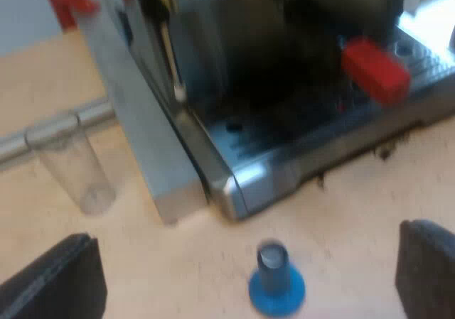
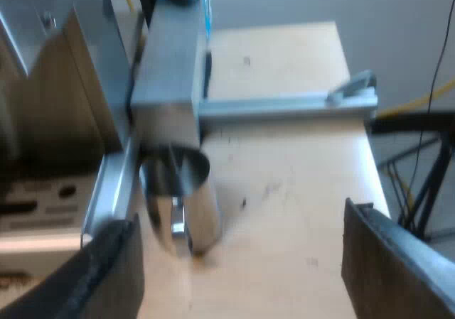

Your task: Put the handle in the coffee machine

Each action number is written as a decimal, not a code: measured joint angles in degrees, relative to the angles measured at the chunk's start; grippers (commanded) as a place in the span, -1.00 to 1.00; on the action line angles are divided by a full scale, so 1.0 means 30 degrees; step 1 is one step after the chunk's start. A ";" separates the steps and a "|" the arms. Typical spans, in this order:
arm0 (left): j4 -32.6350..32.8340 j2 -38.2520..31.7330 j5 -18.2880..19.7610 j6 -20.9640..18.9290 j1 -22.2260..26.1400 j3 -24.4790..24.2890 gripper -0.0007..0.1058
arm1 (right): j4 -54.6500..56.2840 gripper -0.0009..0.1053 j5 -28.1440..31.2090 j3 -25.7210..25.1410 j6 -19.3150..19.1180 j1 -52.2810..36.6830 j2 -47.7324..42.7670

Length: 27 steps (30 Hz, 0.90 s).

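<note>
Handle (image 1: 375, 70) sits at the coffee machine's (image 1: 146, 131) front with its red end sticking out; both grippers are empty.

The handle's long axis runs from the dark recess under the machine's front outward over the drip tray (image 1: 426, 60). The red end points away from the machine and tips slightly down, while its dark part is lost in shadow. The left gripper (image 1: 249, 262) has its jaws spread wide above the table (image 1: 355, 212), over a blue tamper (image 1: 276, 282) standing upright, with a measuring glass (image 1: 75, 166) beside the machine's side. The right gripper (image 2: 242, 262) is also spread wide, near a metal jug (image 2: 183, 202) by the machine.
</note>
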 measured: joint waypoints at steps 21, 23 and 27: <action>-0.4634 0.0035 -0.3912 -0.2254 -0.1213 0.4790 0.58 | -0.3218 0.18 0.0000 0.6733 0.0622 0.0000 0.0036; -0.4634 0.0035 -0.3912 -0.2254 -0.1213 0.4790 0.58 | -0.3062 0.18 0.0000 0.7115 0.0622 0.0000 0.0036; -0.4634 0.0035 -0.3912 -0.2254 -0.1213 0.4790 0.58 | -0.2670 0.18 0.0000 0.7370 0.0622 0.0000 0.0036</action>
